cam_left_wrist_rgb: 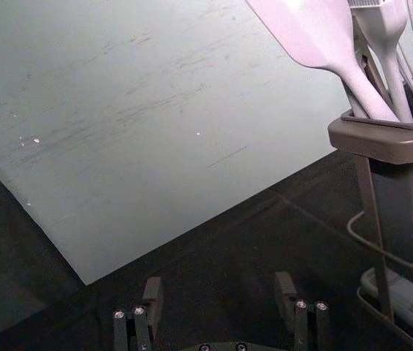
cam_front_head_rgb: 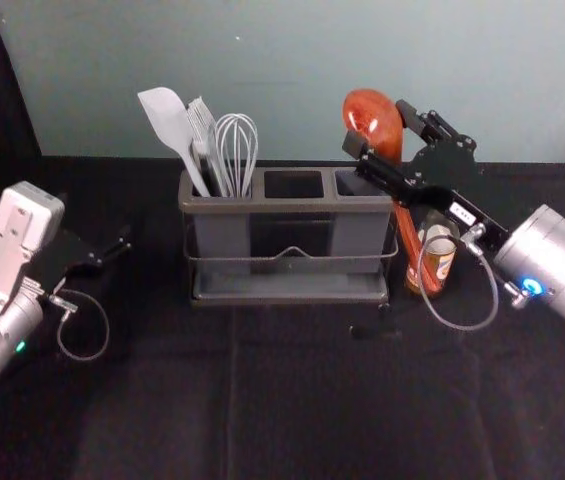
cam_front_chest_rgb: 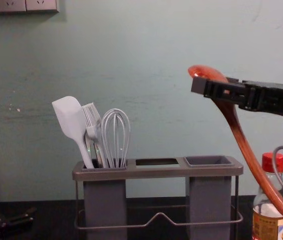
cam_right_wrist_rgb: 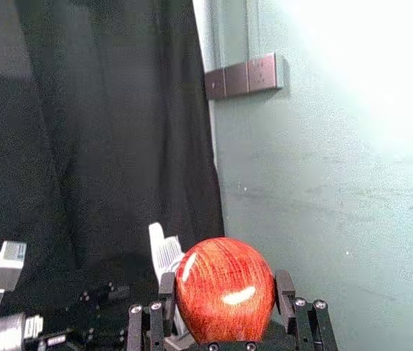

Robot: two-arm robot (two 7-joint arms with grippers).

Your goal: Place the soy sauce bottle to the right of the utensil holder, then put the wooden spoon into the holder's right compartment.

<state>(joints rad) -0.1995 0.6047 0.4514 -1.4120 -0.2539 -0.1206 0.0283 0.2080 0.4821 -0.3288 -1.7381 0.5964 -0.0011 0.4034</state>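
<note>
Head view: soy sauce bottle (cam_front_head_rgb: 442, 245) sited right of utensil holder (cam_front_head_rgb: 287, 206); above its right end, my right gripper (cam_front_head_rgb: 378, 126) grasps the wooden spoon (cam_front_head_rgb: 367, 108), insertion pending handle alignment over the right compartment (cam_front_head_rgb: 358, 236); left gripper (cam_left_wrist_rgb: 219, 294) idle, open, to its left.

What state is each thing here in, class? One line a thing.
Utensil holder: upright, partly filled
Right compartment: empty
Wooden spoon: gripped, tilted, outside the holder
Soy sauce bottle: upright, capped
Spatula, brush, whisk: standing in left compartment
Left gripper: open, left of holder
Right gripper: shut on spoon, above holder's right side
</note>
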